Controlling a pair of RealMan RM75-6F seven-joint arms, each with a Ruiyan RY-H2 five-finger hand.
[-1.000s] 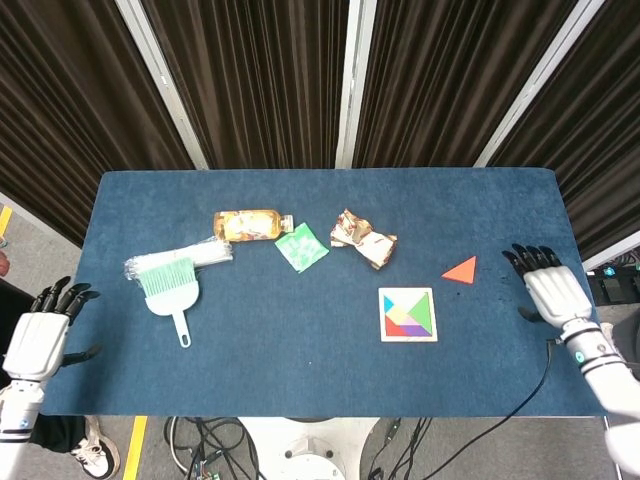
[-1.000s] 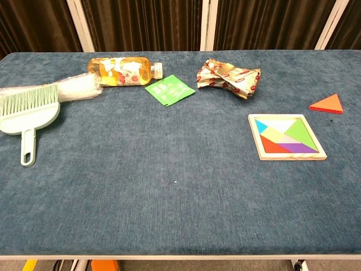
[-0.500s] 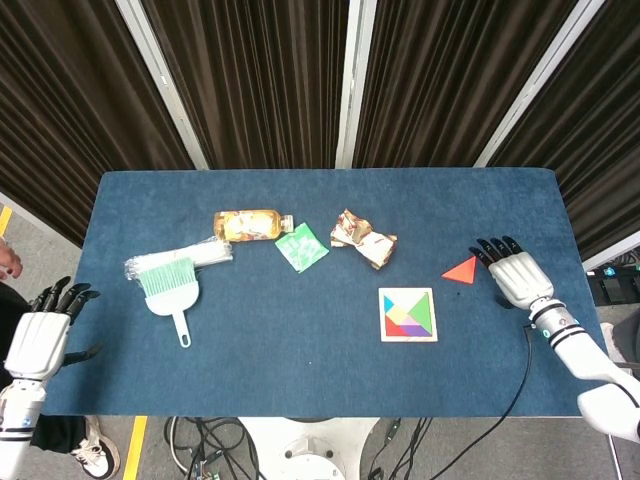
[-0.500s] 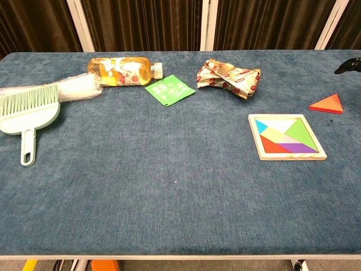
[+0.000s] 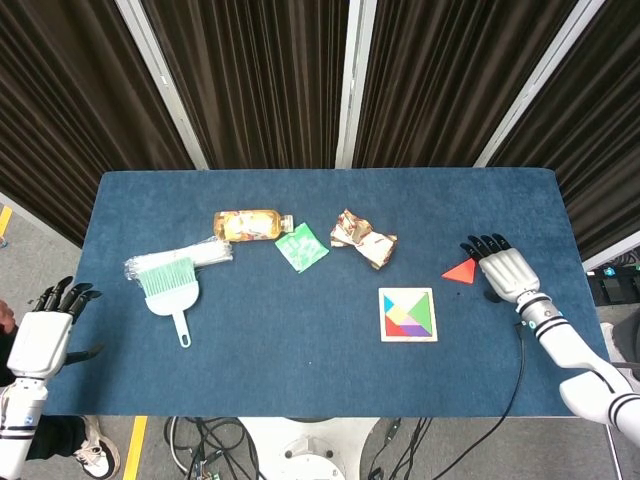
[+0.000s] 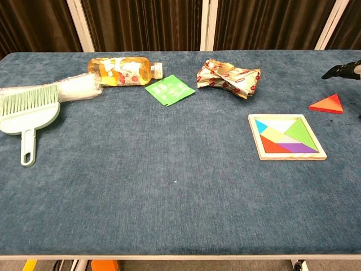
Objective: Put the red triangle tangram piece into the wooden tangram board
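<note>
**Red triangle loose on the bench, right hand right next to it**

Starting nearest: left hand (image 5: 40,342) hanging off the bench's near left corner, out past the left edge, fingers (image 5: 62,294) spread and holding nothing. Only visible from the head view.

Next up, wooden tangram board (image 6: 288,136) lying flat toward the near right part of the bench (image 6: 169,186), coloured pieces already sitting in it. Just behind it and closer to the right edge, the red triangle tangram piece (image 6: 328,103), flat on the blue surface, outside the board, not touching it.

Right hand (image 5: 507,272) over the right side of the bench, palm down, fingers (image 5: 486,243) released and spread, tips just beside the triangle. Can't tell whether touching it or not. Grasping nothing either way.

Over on the left side, mint-green dustpan brush (image 6: 27,113) with a clear plastic bag (image 6: 79,88) tucked behind it.

Further back, toward the far edge: bottle of amber liquid (image 6: 121,71) on its side, green packet (image 6: 169,89) just right of it, then a crumpled wrapper (image 6: 229,77) near the middle.
</note>
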